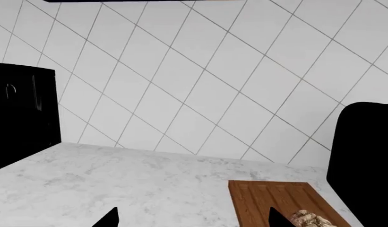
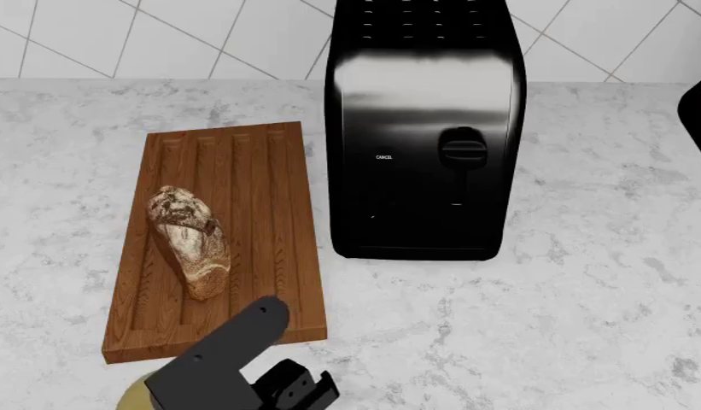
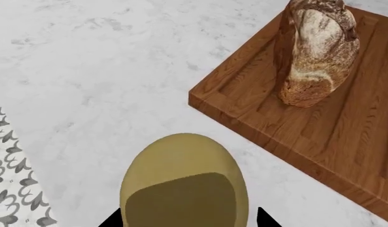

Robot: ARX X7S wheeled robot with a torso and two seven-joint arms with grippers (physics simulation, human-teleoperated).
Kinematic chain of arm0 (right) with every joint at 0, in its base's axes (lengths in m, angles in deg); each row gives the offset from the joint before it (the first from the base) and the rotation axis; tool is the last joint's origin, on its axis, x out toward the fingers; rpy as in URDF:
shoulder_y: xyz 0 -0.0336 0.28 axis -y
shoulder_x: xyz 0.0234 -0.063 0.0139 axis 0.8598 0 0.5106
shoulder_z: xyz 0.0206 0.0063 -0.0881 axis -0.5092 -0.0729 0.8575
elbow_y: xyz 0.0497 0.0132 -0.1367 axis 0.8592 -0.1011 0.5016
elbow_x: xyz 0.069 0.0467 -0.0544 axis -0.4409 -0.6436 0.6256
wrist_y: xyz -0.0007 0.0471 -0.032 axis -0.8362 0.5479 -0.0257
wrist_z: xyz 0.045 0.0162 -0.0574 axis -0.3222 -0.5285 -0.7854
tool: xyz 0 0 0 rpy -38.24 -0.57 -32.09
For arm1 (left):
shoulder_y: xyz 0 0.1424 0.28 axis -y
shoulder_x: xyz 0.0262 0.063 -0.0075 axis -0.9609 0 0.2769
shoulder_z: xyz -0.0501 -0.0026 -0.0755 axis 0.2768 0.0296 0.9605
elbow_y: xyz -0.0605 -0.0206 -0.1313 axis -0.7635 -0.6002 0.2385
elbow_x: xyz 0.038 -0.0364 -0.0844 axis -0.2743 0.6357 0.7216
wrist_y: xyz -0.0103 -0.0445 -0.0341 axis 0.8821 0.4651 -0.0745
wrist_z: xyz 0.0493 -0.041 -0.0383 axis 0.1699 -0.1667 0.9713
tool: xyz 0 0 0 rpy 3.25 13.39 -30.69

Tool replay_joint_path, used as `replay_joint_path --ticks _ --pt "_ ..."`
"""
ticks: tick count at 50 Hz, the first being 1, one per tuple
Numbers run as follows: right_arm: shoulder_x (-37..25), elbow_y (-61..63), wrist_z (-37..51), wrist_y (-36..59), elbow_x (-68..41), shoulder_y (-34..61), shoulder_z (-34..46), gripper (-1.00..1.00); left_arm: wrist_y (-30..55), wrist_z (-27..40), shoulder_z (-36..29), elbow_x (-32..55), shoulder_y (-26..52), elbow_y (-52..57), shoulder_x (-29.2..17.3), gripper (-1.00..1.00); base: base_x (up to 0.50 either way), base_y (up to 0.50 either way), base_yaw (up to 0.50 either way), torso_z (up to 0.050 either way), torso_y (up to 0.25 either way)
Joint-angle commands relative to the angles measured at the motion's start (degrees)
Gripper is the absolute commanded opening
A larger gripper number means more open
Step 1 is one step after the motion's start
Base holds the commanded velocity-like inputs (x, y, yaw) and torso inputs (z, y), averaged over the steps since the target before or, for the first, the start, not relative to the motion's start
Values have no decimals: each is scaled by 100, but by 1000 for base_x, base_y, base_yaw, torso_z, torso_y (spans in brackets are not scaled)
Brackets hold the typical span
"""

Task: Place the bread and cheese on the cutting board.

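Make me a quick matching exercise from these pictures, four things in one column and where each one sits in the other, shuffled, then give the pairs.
Things:
1. bread
2. cheese
3. toaster
4. cutting board

Places:
A. standing on the counter right of the board in the head view
B. lying on the board
C. off the board, near its corner, at the right end effector
D. flat on the marble counter, left of the toaster in the head view

Pairs: 1-B, 2-C, 3-A, 4-D
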Motion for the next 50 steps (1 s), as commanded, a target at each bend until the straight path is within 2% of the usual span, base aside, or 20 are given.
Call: replay_joint_path --ticks 1,3,4,21,32,50 --pt "7 -264 -31 108 86 -80 162 100 -69 2 -21 -18 -46 -20 -28 100 0 0 0 0 0" --pt "2 -184 41 116 137 -55 163 100 -69 8 -29 -6 -46 -20 -27 100 0 0 0 0 0" --pt "-15 -159 76 108 161 -52 158 -100 -63 18 -25 7 -38 -17 -29 100 0 0 0 0 0" --pt "-331 715 926 102 -18 379 -179 -100 -87 79 -120 32 -30 -19 -44 100 0 0 0 0 0" --pt "-437 428 765 64 -302 752 -503 -100 -199 43 -190 -49 -82 -69 -60 100 0 0 0 0 0" --pt "-774 -419 462 -103 -349 824 -735 -100 -268 69 -248 -61 -111 -104 -84 100 0 0 0 0 0"
